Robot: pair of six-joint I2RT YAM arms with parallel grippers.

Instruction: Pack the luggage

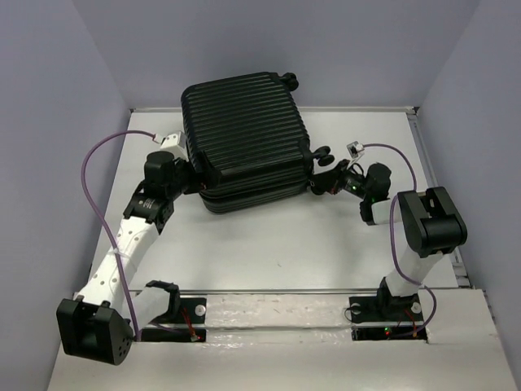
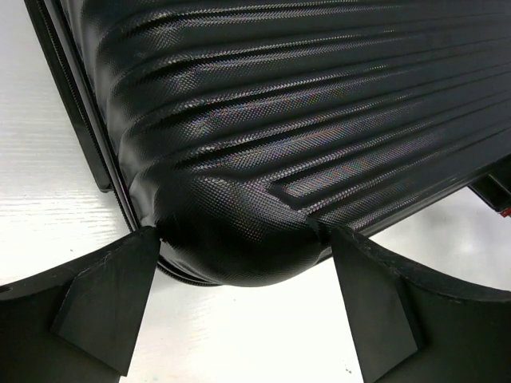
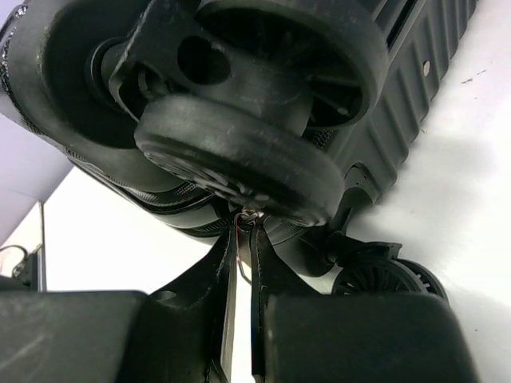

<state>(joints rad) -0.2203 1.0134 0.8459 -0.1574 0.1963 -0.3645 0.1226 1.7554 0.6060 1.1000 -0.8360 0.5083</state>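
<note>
right wrist: luggage [image 3: 415, 96] wheel [image 3: 231, 152] crowds right tool [image 3: 244, 247] pinching zipper pull [image 3: 240, 219]; left tool [image 2: 243, 235] spread.

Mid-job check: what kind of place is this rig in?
Probably a lab test cell, not a home: plain pale-purple walls box in a white tabletop with a black ribbed hard-shell suitcase on it.

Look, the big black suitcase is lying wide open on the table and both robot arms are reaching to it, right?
Not quite. The suitcase is not wide open: the top external view shows its ribbed lid down on the bottom half. The rest holds: it lies on the table, and the left gripper and the right gripper both reach to it.
</note>
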